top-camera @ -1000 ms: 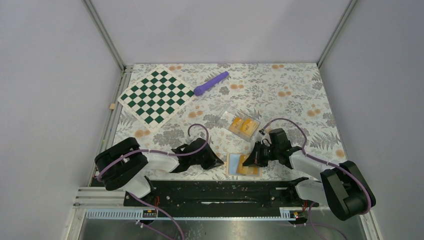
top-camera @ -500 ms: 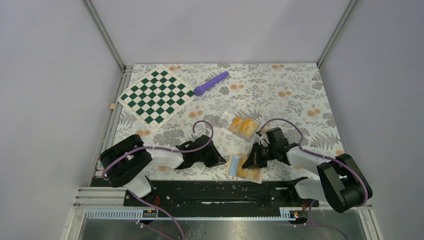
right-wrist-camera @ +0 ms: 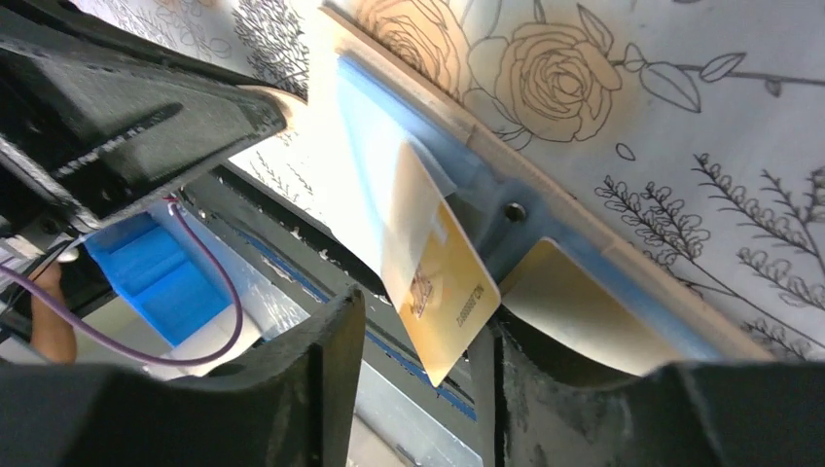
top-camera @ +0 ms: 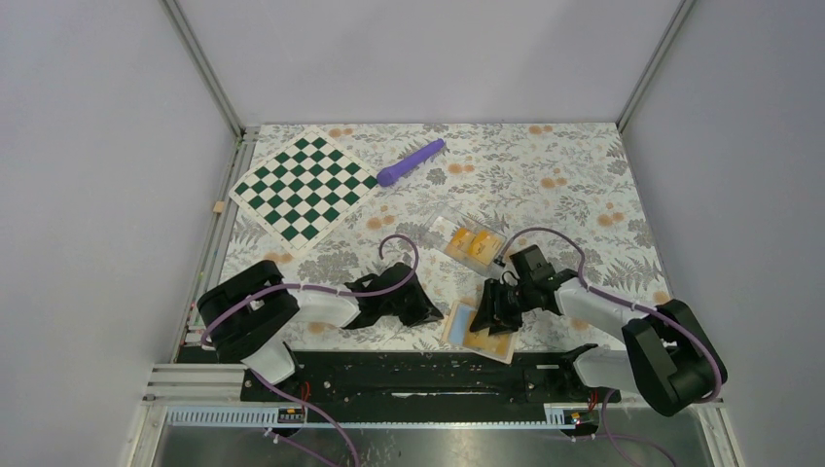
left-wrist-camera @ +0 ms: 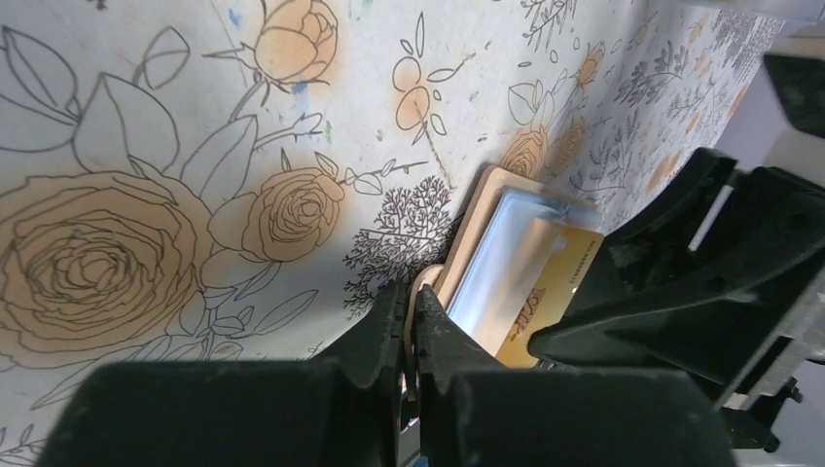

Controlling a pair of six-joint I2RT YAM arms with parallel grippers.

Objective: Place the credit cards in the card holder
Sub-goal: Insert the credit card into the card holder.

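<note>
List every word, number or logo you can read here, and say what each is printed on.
Nothing can be read clearly.
On the credit card, right wrist view: a row of dark characters along one edge and a small emblem, too small and tilted to read.
On the same card, left wrist view: reddish print, blurred.
On the card holder and the chessboard: no lettering visible.

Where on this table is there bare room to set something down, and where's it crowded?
Free: the table at far right, bordered by purple tool, clear case and right wall. Crowded: near centre, where left gripper and right gripper meet at the card holder.
</note>
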